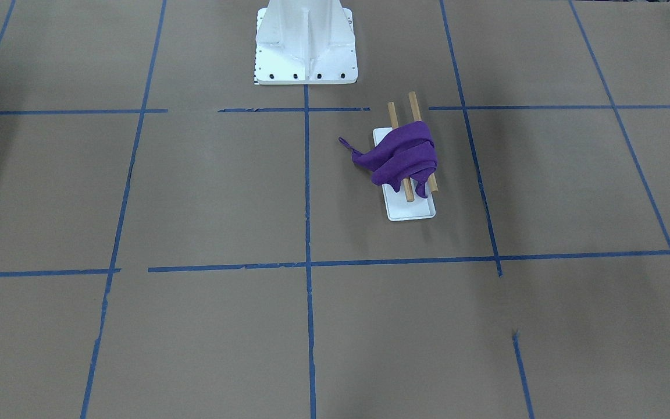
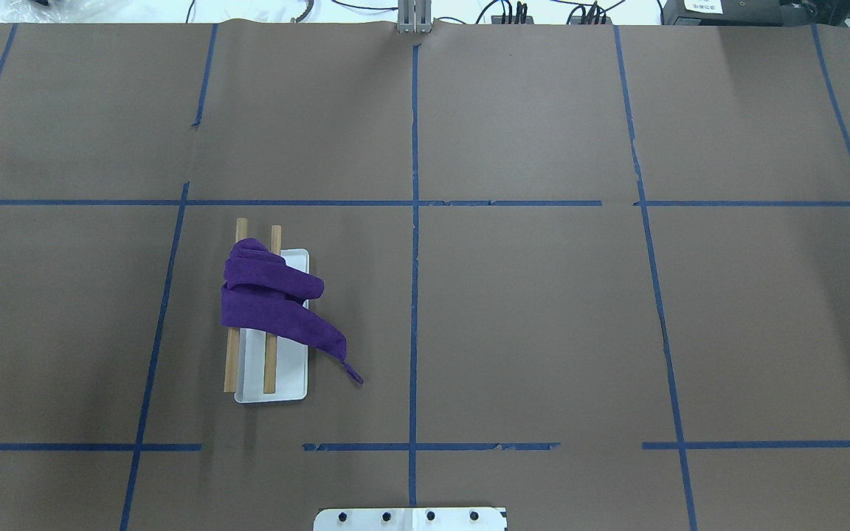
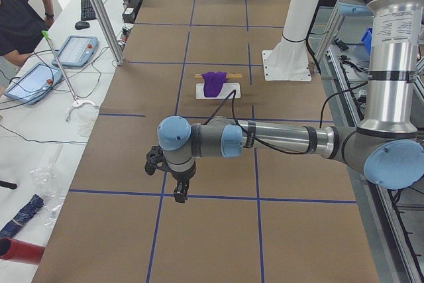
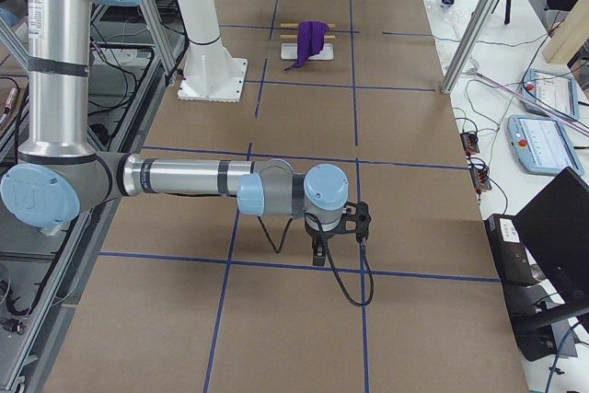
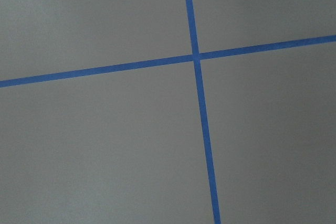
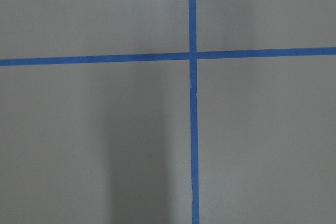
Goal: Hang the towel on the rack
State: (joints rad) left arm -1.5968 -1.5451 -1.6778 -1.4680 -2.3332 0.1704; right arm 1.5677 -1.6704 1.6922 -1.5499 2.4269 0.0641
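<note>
Because the towel (image 1: 405, 157) is soft, thin and light, it will flop and fold when it is lifted. I think the best place to take hold is its loose corner or an edge, not the lumpy middle.

From the front, the towel lies bunched over both sticks (image 1: 409, 193) of the rack (image 1: 410, 212). One pointy corner with a little loop (image 1: 344, 141) hangs off the rack's side and reaches the counter (image 1: 195, 192) just beside it.

From above, it looks the same. The towel covers the middle of the rack, and the stick ends poke out on both sides.

From the left end, the left arm (image 3: 278, 138) reaches out flat over the counter. The left claw (image 3: 180, 193) points down, well apart from the rack. I cannot tell if it is open or closed.

From the right end, the right arm (image 4: 184, 177) reaches out flat too. The right claw (image 4: 317, 251) points down, even farther from the rack. I cannot tell its state either.

The two wrist cameras show only the bare counter and crossing lines of blue tape (image 5: 197, 56). No claw tips, towel or rack show there.
</note>
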